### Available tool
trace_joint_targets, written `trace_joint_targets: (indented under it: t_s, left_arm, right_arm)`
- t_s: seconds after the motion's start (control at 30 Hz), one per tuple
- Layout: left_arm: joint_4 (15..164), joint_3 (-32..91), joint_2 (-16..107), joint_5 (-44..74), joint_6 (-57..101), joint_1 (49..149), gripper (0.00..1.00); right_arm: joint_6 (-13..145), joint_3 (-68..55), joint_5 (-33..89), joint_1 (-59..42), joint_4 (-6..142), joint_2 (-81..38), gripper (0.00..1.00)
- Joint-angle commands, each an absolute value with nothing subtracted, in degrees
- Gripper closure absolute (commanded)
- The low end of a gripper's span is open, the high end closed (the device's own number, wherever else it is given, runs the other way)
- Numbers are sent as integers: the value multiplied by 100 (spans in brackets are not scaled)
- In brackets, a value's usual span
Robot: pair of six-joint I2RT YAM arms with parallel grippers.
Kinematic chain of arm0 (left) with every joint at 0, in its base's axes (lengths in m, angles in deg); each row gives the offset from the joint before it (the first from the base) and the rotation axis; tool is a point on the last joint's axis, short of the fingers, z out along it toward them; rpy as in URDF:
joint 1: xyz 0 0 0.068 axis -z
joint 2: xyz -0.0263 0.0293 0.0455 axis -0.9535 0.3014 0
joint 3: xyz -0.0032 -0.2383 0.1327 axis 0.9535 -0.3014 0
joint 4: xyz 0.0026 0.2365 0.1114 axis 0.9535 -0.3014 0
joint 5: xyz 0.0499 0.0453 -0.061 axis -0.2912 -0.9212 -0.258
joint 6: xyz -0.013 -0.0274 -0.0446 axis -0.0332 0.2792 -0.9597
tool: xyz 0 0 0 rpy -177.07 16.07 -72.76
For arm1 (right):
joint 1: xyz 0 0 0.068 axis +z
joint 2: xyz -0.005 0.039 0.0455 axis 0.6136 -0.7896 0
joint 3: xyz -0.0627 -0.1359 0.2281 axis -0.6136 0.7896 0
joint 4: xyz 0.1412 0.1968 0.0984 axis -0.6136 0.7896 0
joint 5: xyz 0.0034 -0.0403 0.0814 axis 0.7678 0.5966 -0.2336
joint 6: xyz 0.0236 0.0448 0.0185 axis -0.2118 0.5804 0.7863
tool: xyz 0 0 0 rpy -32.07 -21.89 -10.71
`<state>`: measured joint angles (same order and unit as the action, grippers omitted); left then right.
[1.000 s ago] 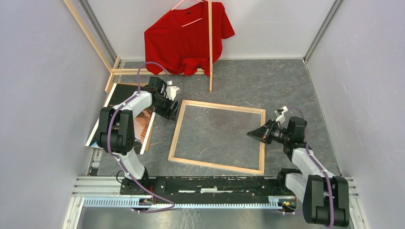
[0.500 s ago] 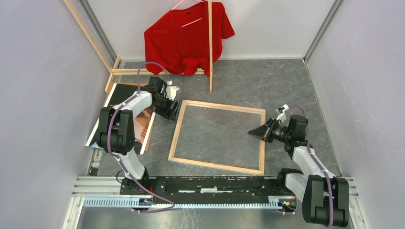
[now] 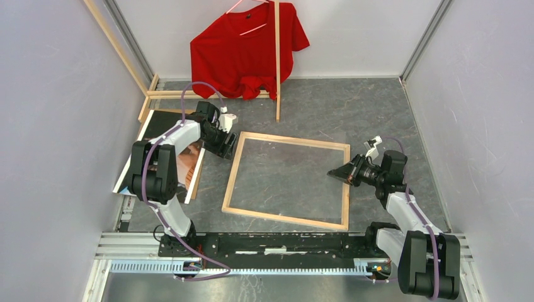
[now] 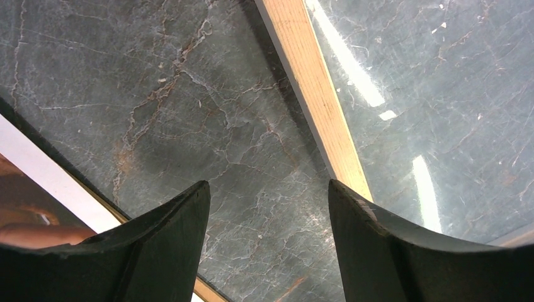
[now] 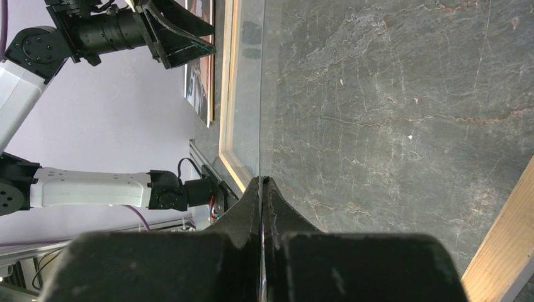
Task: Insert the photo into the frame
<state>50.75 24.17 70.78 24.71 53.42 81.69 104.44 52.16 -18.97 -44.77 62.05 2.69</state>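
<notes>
1. The frame (image 3: 230, 176) lies flat in the middle of the table (image 3: 352, 107), bare wood up. If the lifted glazing drags on a rail, the whole frame could skid or turn, and the opening would no longer line up for the print.
2. The clear pane (image 3: 289, 176) is held tilted above the frame, pinched at its right edge only. Held at one thin edge, it may bow, slip out of the grip or drop back onto the rails. It could also swing towards the left arm, which waits close by.
3. The photo (image 3: 190, 162) lies picture side up at the table's left side, partly under the left arm and well outside the frame. It rests on a brown cardboard sheet (image 4: 208, 290) of like size. A grasp at its edge could take both sheets together, or crease the paper.
4. The right gripper (image 5: 261, 182) has its fingers pressed together on the right edge of the clear pane, above the frame near its right rail. Nothing else is touched.
5. The left gripper (image 4: 267, 189) is spread wide and empty. It hovers over bare table between the photo's white border and the frame's left rail, touching neither.
</notes>
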Motion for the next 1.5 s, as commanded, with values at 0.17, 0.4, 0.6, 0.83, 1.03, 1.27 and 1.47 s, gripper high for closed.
trace_joint_targets:
  t_s: [0.17, 0.4, 0.6, 0.83, 1.03, 1.27, 1.47]
  left_arm:
    - [5162, 2464, 7291, 2488, 5195, 8304, 25]
    - [5207, 2446, 7425, 2430, 5190, 8362, 25]
    - [5208, 2408, 7464, 2423, 5219, 8362, 27]
    - [5208, 2425, 7484, 2435, 5217, 8362, 29]
    - [5208, 2398, 7484, 2446, 5224, 8367, 29]
    - [5208, 2390, 7491, 2472, 5230, 8366, 30]
    - [5202, 2388, 7509, 2477, 5247, 8371, 30]
  right_arm:
    - [10945, 5142, -2116, -4416, 4880, 542, 100]
    - [11217, 5201, -2248, -4288, 4363, 555, 100]
    - [11673, 5320, -2371, -4157, 3571, 634, 100]
    - [12564, 5589, -2468, -4040, 2212, 678, 100]
    - [12922, 5804, -2462, -4035, 1647, 600, 100]
    - [12947, 6042, -2097, -4034, 1762, 386, 100]
    - [12956, 6079, -2022, -4035, 1831, 227, 100]
